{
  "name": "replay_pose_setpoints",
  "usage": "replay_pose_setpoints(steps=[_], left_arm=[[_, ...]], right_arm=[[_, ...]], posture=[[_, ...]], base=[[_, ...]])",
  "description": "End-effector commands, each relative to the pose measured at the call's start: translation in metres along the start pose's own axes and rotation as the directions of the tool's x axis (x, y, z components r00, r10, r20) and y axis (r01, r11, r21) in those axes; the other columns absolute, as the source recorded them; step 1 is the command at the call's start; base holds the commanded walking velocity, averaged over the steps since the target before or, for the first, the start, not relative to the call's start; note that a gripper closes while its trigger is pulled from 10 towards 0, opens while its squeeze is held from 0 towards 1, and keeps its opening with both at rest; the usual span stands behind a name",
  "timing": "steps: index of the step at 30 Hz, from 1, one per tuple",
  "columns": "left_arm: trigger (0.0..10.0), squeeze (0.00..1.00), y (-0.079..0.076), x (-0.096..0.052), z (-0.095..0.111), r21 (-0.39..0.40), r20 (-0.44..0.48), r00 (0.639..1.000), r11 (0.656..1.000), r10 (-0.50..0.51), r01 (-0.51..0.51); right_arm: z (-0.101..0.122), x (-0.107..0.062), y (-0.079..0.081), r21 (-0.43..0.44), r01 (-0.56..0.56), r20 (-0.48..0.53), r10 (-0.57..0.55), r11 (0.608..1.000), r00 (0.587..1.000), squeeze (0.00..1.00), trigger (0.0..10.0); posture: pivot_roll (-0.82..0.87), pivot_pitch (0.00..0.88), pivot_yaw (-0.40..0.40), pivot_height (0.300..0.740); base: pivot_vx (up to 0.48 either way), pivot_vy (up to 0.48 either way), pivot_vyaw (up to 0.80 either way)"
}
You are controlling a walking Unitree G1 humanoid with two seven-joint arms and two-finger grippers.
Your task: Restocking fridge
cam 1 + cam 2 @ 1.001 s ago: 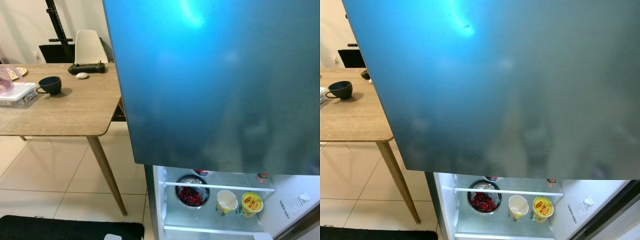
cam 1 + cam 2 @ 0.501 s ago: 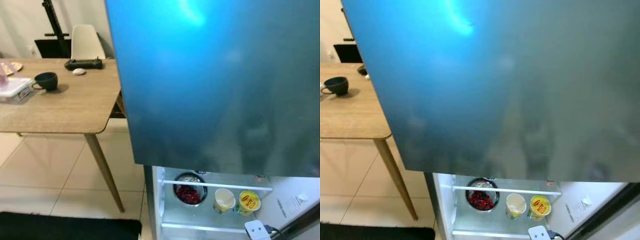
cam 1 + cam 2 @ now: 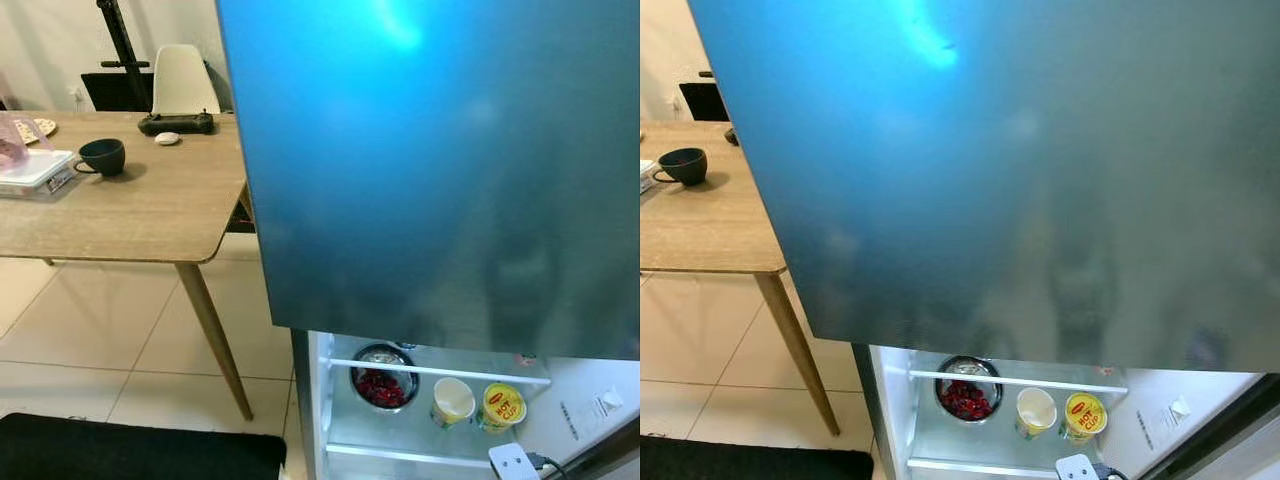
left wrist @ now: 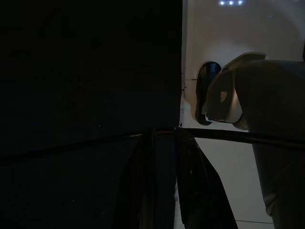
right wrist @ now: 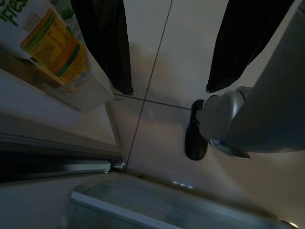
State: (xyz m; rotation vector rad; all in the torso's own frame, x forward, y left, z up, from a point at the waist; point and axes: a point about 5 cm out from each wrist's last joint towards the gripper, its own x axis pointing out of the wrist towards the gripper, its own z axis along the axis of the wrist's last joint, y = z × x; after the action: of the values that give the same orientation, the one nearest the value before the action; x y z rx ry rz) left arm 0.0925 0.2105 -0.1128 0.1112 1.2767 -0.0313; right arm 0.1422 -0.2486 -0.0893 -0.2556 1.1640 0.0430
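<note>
Ahead, from the head camera, I see the fridge (image 3: 440, 160) door, with a bowl (image 3: 382, 378) and two cups (image 3: 452, 400) on its lit shelf. Left wrist: gripper (image 4: 164, 191) dark, I cannot tell. Right wrist: gripper (image 5: 169, 45) spread, carton (image 5: 45, 40) beside it.

The right gripper (image 5: 167, 52) is pointed down, its jaws held wide apart. The left gripper (image 4: 167, 181) is seen in shade; its jaws appear nearly closed.

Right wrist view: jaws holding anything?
No. The right gripper has its jaws spread wide apart, with only bare floor tile between them; the juice carton sits off to one side, untouched.
</note>
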Motion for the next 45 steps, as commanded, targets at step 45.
replay_pose_setpoints(steps=[45], left_arm=[[10.0,0.00,-0.027,0.003,0.006,0.044,0.004,0.997,0.996,-0.075,0.074]], right_arm=[[0.016,0.003,0.013,-0.074,-0.047,0.025,0.049,0.996,0.999,0.00,10.0]], posture=[[-0.06,0.000,-0.073,0.740]], base=[[0.000,0.000,0.00]])
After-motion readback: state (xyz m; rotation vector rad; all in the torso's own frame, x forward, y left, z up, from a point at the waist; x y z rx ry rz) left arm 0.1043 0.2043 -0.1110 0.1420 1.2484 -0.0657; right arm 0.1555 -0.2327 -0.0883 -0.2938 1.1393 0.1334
